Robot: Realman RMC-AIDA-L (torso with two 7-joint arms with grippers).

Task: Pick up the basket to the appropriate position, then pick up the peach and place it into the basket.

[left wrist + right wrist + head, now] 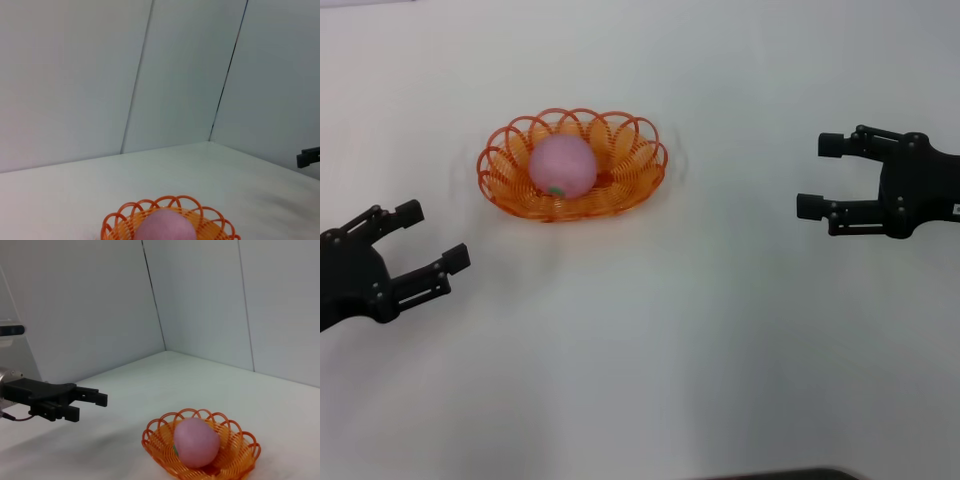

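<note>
The orange wire basket stands on the white table at the back left of centre. The pale pink peach lies inside it, its green spot toward the front. Both also show in the left wrist view, basket and peach, and in the right wrist view, basket and peach. My left gripper is open and empty, in front and to the left of the basket. My right gripper is open and empty, far to the right of the basket.
The white table spreads wide in front of the basket. Pale walls meet in a corner behind it. The left gripper shows in the right wrist view. A tip of the right gripper shows in the left wrist view.
</note>
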